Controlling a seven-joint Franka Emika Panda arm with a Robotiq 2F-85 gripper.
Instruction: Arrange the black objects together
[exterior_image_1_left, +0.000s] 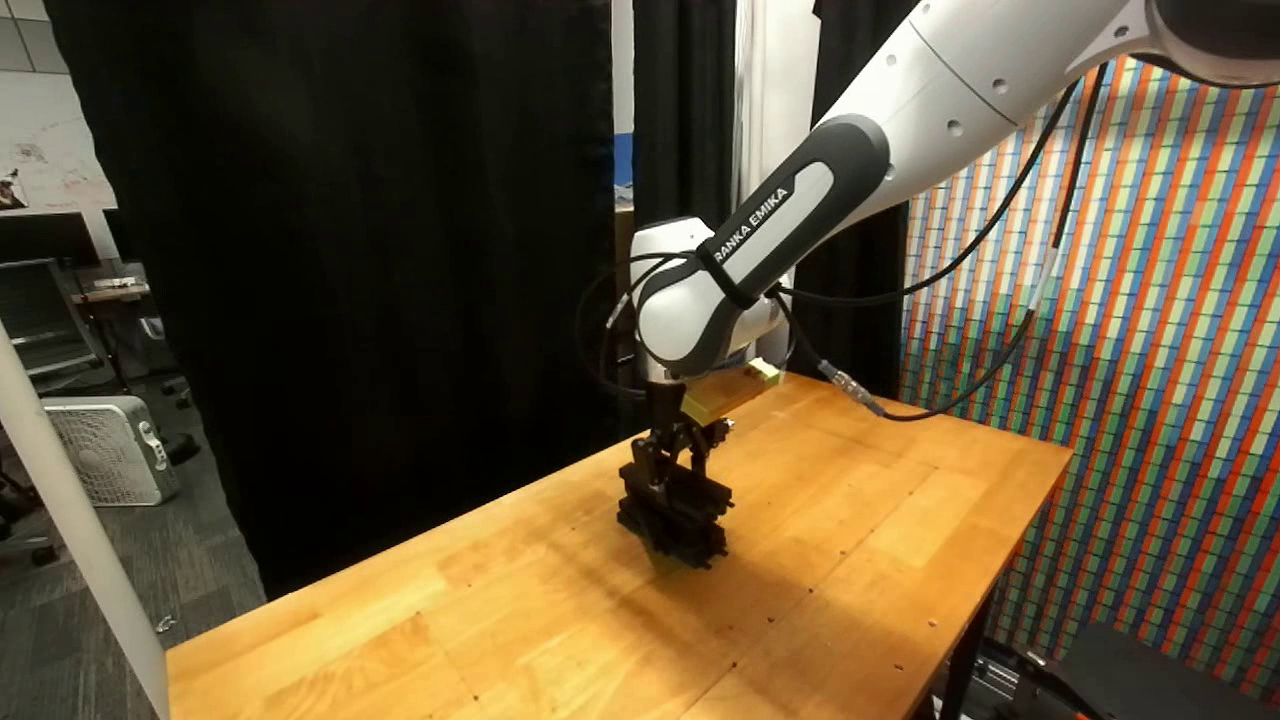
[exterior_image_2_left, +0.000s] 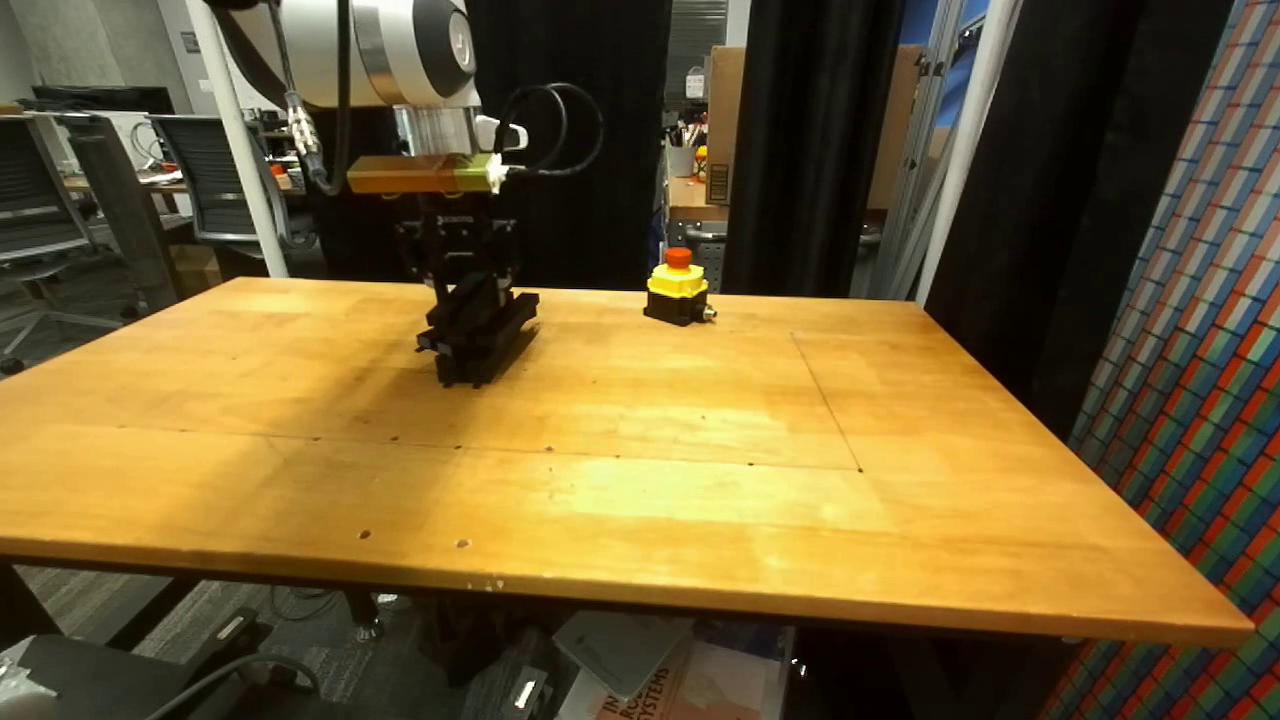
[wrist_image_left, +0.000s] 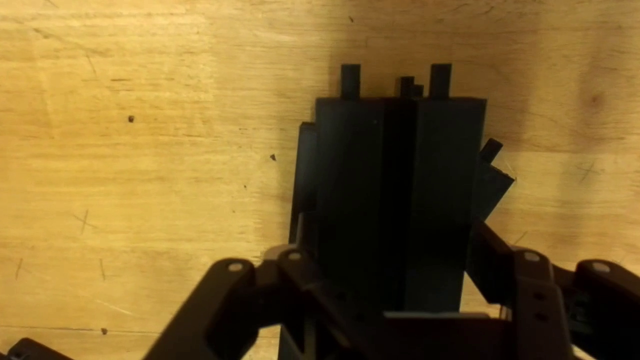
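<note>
In an exterior view, the worktop (exterior_image_2_left: 760, 540) is bare along its near and right edges; toward the far edge, the gripper (exterior_image_2_left: 472, 288) and stacked black bars (exterior_image_2_left: 476, 332) stand in the way, as does the yellow-and-red button (exterior_image_2_left: 677, 284), with passage between them

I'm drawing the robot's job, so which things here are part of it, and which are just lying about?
Part of the job:
black pieces, piled together
pincer

Just lying about:
red-and-yellow button with a black base
white fan
office chair
</note>
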